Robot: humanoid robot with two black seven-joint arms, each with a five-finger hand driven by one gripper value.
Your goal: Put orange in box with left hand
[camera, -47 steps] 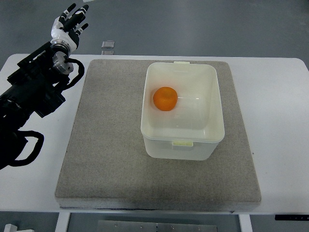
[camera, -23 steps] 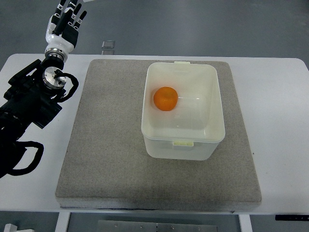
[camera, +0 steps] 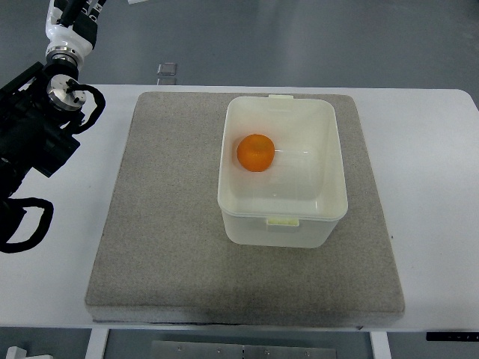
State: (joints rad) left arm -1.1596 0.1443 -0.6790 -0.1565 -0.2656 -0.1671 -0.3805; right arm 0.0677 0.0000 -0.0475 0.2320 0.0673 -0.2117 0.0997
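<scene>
Up at the top left corner, my left hand (camera: 69, 21) is mostly cut off by the picture's edge, so I cannot tell how it is set. Only its white base, wrist and the lower parts of its black fingers show, above the far left corner of the bench (camera: 434, 149) and well apart from everything on it. My black forearm (camera: 34, 127) runs down from the wrist along the left edge, with a loop of black cable (camera: 22, 224) lying against the white bench top.

Beside the arm a grey mat (camera: 157, 224) covers most of the bench. On the mat, toward its far right part, stands a white plastic box (camera: 283, 224), open on top. The orange (camera: 256, 152) sits inside the box, on its floor near the left wall, in the far half. A small clear object (camera: 167, 69) rests just beyond the mat's far edge.
</scene>
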